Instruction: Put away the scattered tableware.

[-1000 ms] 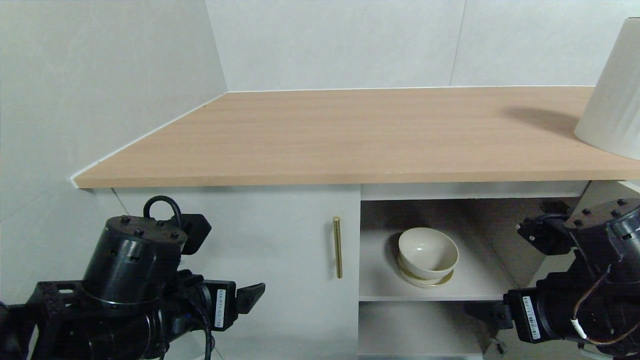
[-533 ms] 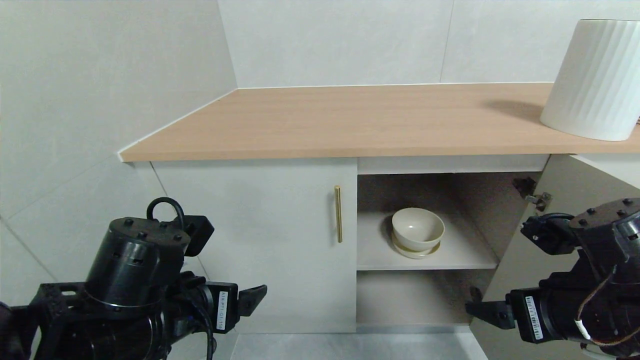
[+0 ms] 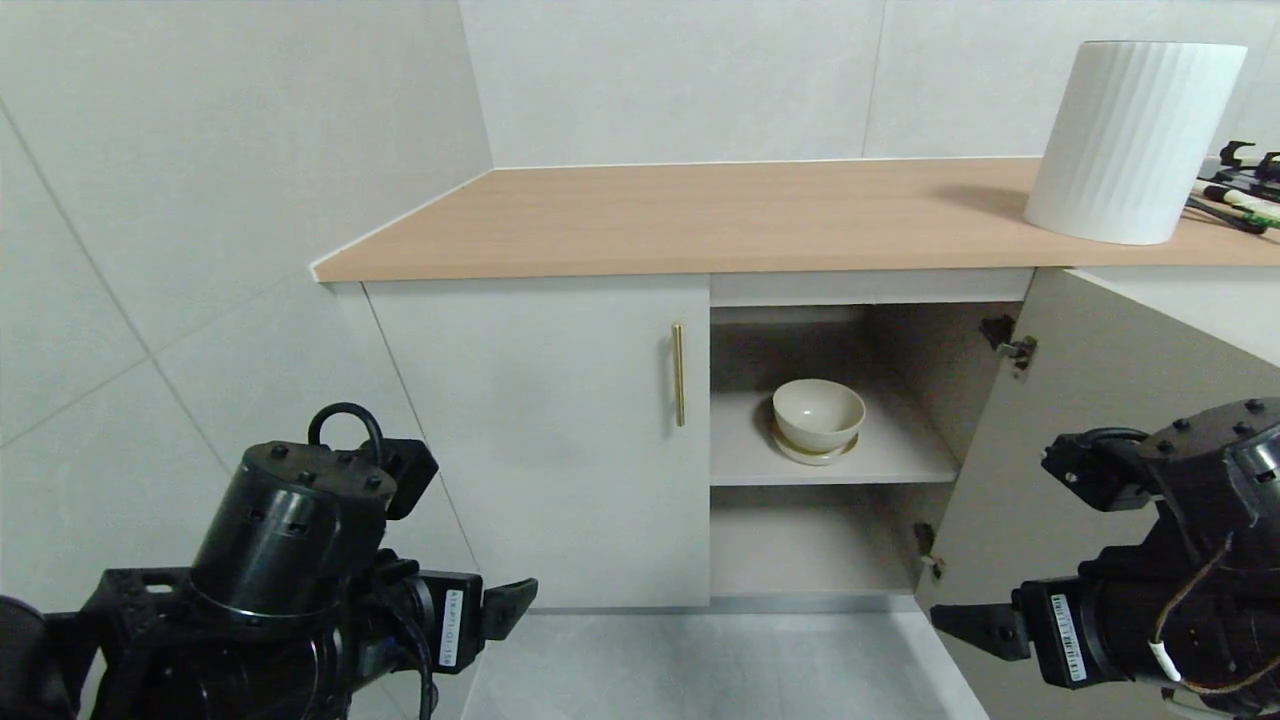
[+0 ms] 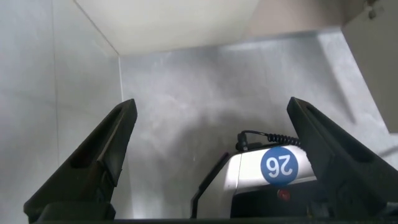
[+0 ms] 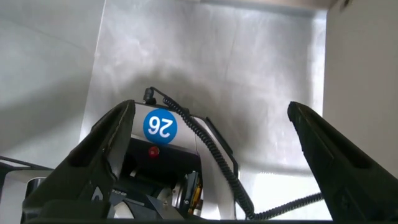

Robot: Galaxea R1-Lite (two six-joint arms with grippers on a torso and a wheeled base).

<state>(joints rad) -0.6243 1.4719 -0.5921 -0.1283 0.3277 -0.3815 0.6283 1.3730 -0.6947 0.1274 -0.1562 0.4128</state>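
Two splayed, empty: left gripper (image 4: 211, 109), right gripper (image 5: 211, 111); bowl (image 3: 818, 412) (on saucer (image 3: 802, 453)) in cabinet (image 3: 540, 430)

Viewed from head and wrists.
Faced the cabinet (image 3: 540, 440) from well back; pointed both wrists down at the shared floor (image 4: 205, 93).

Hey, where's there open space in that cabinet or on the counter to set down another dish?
Middle shelf: bare to the right of the bowl, toward the open door. The bottom compartment below it is bare. The countertop is free from the wall corner to the white ribbed cylinder; crowded beyond it, with tools.
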